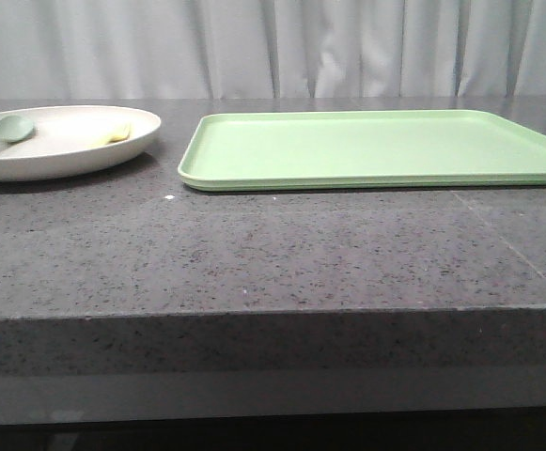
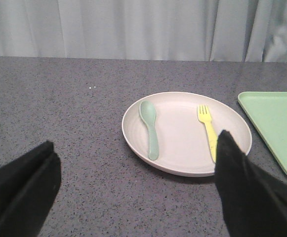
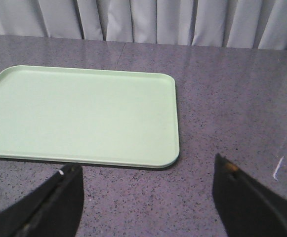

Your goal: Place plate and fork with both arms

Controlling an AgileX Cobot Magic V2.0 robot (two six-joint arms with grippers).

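The cream plate (image 1: 66, 155) sits on the grey counter at the far left, left of the light-green tray (image 1: 376, 150). The pale yellow fork (image 2: 208, 131) and a grey-green spoon (image 2: 150, 126) lie side by side in the plate (image 2: 180, 158). My left gripper (image 2: 136, 148) is open and empty, hovering just in front of the plate; one finger (image 2: 242, 182) overlaps the plate's rim and the fork's handle end. My right gripper (image 3: 145, 170) is open and empty above bare counter near the tray's corner (image 3: 153, 143). Neither gripper shows in the front view.
The tray is empty. In the front view the fork (image 1: 119, 133) and spoon (image 1: 7, 130) show only partly over the plate's rim. The counter's front edge (image 1: 273, 315) runs across the front view. A grey curtain hangs behind.
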